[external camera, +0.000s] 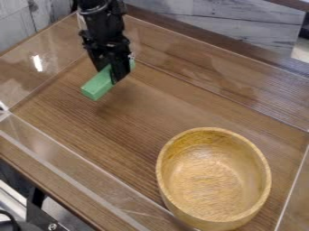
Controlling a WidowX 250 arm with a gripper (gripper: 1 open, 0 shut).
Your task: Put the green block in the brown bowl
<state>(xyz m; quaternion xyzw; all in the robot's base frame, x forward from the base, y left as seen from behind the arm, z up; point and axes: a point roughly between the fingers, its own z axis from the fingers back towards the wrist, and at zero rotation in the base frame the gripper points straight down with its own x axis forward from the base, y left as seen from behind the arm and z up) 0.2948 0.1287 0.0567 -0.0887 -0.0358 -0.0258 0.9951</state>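
Observation:
A bright green block point(99, 84) lies on the wooden tabletop at the upper left. My black gripper point(111, 65) points down over its far end, and its fingers are shut on that end of the block. The near end of the block sticks out toward the lower left. A large round light-brown wooden bowl point(215, 215) sits at the lower right, well apart from the gripper, with nothing inside it.
The dark wooden table point(169, 90) carries a clear glossy sheet with raised edges along the left and front. A grey stone-patterned wall point(229, 18) runs along the back. Black equipment point(14, 207) sits below the table at the lower left corner.

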